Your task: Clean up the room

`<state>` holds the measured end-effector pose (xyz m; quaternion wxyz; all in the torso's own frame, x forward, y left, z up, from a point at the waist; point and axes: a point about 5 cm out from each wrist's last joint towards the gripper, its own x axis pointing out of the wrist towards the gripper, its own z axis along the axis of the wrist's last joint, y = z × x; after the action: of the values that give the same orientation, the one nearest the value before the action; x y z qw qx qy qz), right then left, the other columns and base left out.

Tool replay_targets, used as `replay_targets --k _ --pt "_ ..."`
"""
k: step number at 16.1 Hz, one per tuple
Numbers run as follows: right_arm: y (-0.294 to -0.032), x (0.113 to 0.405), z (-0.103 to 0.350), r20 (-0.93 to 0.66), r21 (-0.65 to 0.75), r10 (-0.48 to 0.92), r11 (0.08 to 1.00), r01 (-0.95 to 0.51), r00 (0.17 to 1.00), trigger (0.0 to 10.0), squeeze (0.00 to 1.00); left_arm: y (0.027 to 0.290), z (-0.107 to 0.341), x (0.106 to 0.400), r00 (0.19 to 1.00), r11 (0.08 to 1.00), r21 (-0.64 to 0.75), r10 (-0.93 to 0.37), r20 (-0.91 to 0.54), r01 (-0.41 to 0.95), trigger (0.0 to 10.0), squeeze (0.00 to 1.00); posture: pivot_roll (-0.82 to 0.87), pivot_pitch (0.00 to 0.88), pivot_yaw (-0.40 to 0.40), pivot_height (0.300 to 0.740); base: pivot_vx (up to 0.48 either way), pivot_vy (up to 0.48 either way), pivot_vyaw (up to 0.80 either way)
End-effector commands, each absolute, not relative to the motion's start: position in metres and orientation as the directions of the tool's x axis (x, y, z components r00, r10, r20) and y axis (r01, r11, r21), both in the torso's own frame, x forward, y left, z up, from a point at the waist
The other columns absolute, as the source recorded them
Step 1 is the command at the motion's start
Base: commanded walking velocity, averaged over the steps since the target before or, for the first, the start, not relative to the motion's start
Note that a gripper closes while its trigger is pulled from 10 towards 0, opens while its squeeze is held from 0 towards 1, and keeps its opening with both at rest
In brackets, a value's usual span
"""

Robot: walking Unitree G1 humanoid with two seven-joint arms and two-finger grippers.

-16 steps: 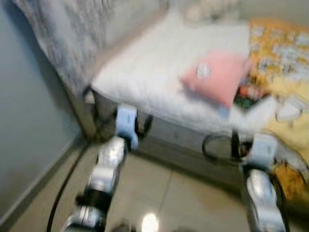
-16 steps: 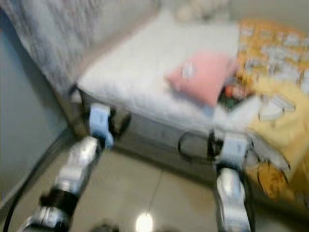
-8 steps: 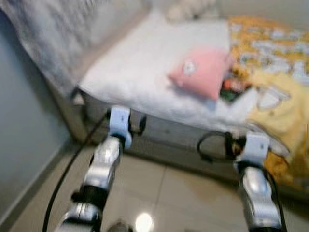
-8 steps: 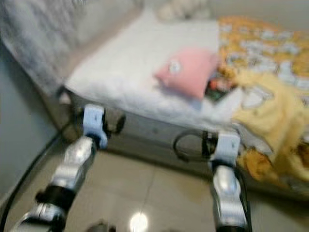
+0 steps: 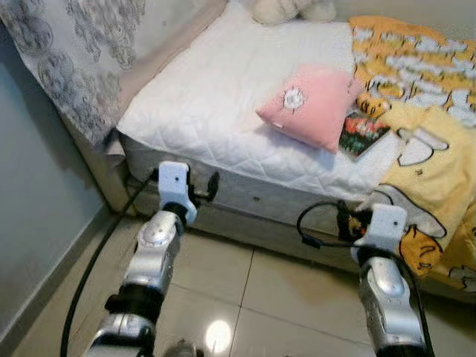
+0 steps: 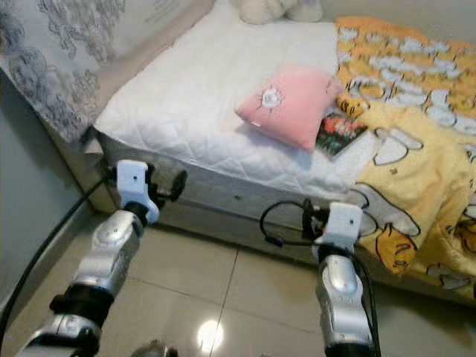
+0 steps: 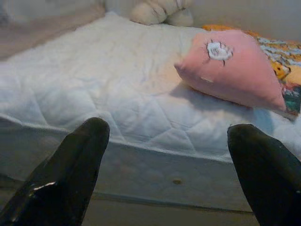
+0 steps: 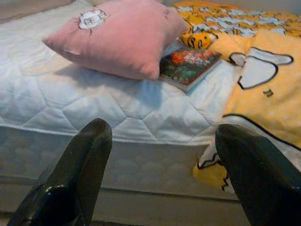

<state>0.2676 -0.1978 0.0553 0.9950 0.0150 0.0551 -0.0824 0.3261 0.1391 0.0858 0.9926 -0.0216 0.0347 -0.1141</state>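
A bed with a white quilted mattress [image 5: 208,97] stands before me. On it lie a pink pillow [image 5: 309,104], a book [image 5: 364,134] tucked partly under the pillow's edge, and a rumpled yellow patterned blanket [image 5: 431,149] that hangs over the bedside. A cream plush toy [image 5: 282,9] sits at the far end. My left gripper [image 7: 169,129] is open, held low in front of the mattress side. My right gripper [image 8: 164,129] is open too, level with the bed edge below the book. Neither holds anything.
A grey patterned curtain [image 5: 74,59] hangs at the left beside a grey-blue wall [image 5: 30,186]. A black cable [image 5: 89,275] runs from my left gripper back along the arm. The bed frame blocks the way ahead.
The whole picture has shifted a little and gone from blurred to sharp, so the camera has moved and settled. Both arms keep the same raised pose before the bed.
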Motion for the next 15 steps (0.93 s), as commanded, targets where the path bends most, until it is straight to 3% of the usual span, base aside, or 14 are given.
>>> replay_targets --k 1,2,15 --pt "-0.204 0.268 0.056 -0.112 0.018 -0.184 0.982 0.188 0.976 10.0 0.0 0.128 0.099 0.334 0.964 0.965 -0.015 -0.264 -0.019 0.263 10.0 0.0 0.08 0.0 -0.036 0.727 0.48 0.0 -0.78" --pt "-0.205 0.269 0.057 -0.108 0.007 -0.188 0.982 0.19 0.976 10.0 0.0 0.126 0.101 0.335 0.964 0.964 0.004 -0.267 -0.008 0.267 10.0 0.0 0.08 0.0 -0.035 0.727 0.48 0.0 -0.78" --pt "-0.203 0.277 0.063 -0.076 -0.042 -0.181 0.983 0.178 0.981 10.0 0.0 0.119 0.104 0.343 0.973 0.973 -0.017 -0.231 -0.004 0.23 10.0 0.0 0.06 0.0 -0.028 0.727 0.48 0.0 0.04"
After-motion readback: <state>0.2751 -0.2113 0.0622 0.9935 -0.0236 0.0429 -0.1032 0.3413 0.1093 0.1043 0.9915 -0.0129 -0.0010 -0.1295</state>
